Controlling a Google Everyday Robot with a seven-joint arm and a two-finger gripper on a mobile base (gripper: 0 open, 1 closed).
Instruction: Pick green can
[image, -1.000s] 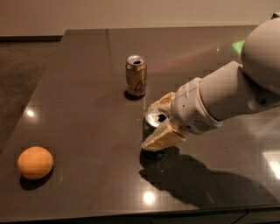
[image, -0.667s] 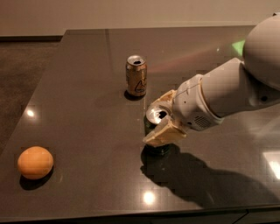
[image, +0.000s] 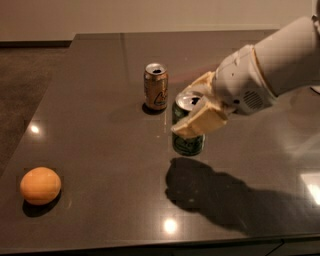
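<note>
The green can (image: 188, 142) is dark green with a silver top and pale lettering. It is upright near the middle of the dark table (image: 100, 130). My gripper (image: 192, 107) comes in from the right on a white arm and is shut on the can's upper part. One tan finger (image: 200, 122) crosses the can's front and the other sits behind its top. The can appears held just above the table, with its shadow below and to the right.
A golden-brown can (image: 156, 86) with a triangle mark stands just behind and left of the green can. An orange (image: 40, 185) lies at the front left. The table's left edge borders a carpeted floor (image: 25, 90).
The gripper, closed around the green can, has risen and shifted slightly right, taking the can with it. The golden-brown can and the orange have not moved.
</note>
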